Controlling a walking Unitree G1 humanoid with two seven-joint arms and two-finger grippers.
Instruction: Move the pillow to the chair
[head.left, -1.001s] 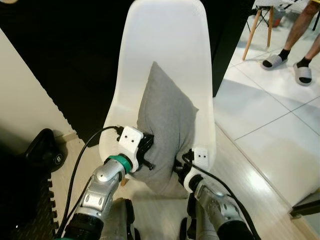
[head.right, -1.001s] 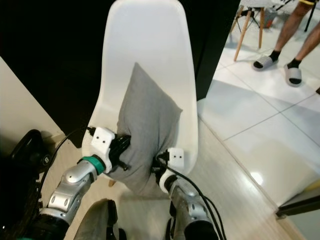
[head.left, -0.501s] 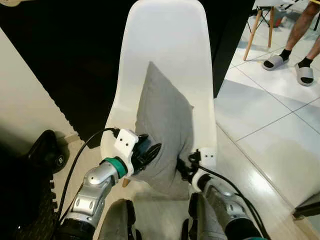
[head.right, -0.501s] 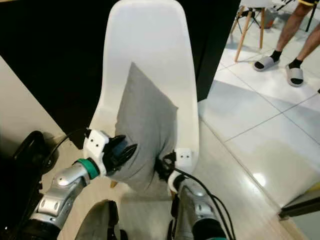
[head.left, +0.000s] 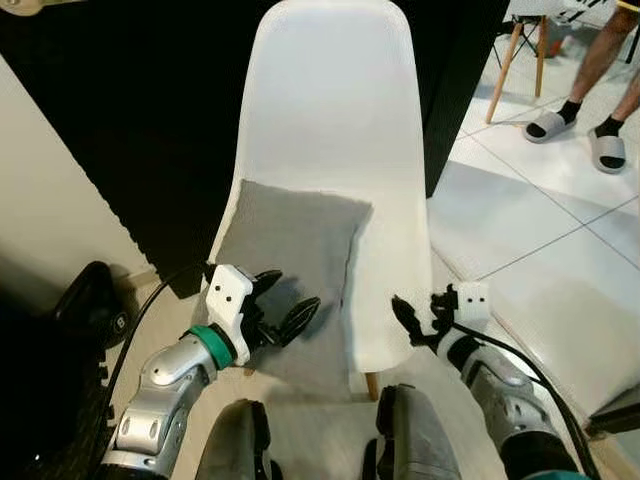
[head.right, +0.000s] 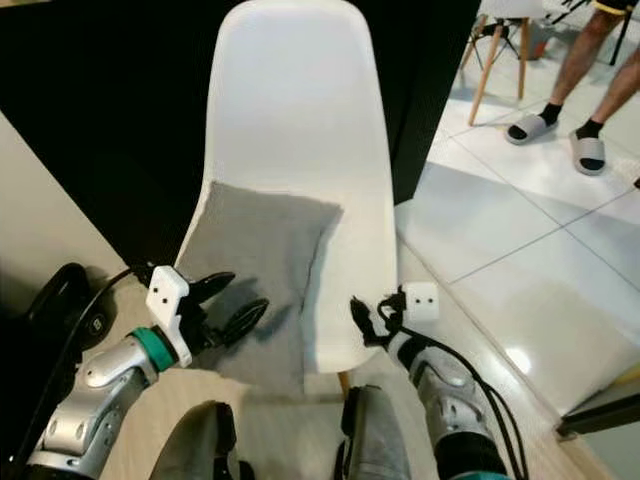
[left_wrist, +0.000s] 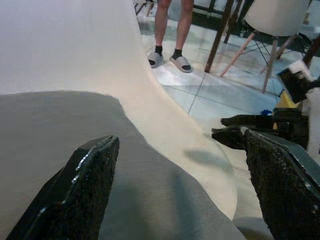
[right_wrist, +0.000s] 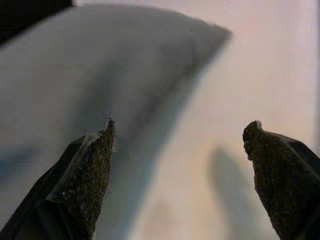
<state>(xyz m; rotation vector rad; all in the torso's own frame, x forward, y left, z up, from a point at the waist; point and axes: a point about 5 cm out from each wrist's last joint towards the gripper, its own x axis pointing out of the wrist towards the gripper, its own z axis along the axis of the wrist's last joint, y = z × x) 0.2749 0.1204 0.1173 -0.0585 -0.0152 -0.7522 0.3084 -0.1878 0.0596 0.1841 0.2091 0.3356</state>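
A grey pillow lies flat on the seat of the white shell chair, towards its left side, with its front edge hanging over the seat's rim. My left gripper is open just above the pillow's front part, touching nothing. My right gripper is open at the chair's front right edge, clear of the pillow. In the left wrist view the pillow spreads below the fingers. In the right wrist view the pillow lies ahead on the pale seat.
A black wall panel stands behind the chair. A dark object sits on the floor at left. At the far right a person's legs in slippers stand on white tiles near a wooden-legged chair.
The pillow, held upright between both grippers before, now lies flat on the seat. Both grippers have let go, opened and drawn back from it; the right one moved out to the right.
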